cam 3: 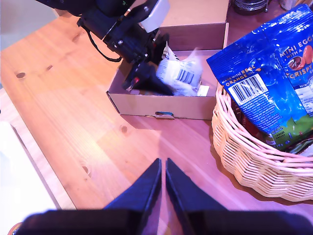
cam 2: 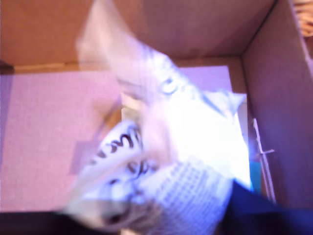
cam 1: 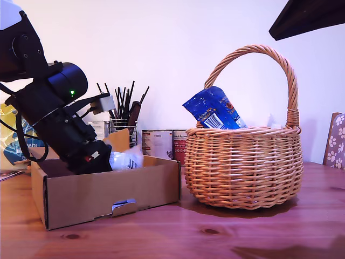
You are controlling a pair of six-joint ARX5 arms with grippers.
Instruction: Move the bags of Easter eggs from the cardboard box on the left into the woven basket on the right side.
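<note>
The first hand (cam 1: 110, 160) grips the whitish egg bag (cam 1: 126, 159) inside the cardboard box (cam 1: 108, 197) at the exterior view's left. The second hand (cam 3: 162, 169), its jaws nearly together and empty, hangs over the wooden tabletop (cam 3: 63, 105). The blue egg bag (cam 1: 214, 109) leans in the woven basket (cam 1: 242, 167). Tins (cam 1: 157, 143) stand before a pale wall (cam 1: 178, 48).

My first arm's matte black, rounded casing (cam 1: 59, 116) carries a green indicator light, looping black cables and a grey block. My second gripper (cam 3: 163, 178) has two dark, tapering, pointed fingers.
</note>
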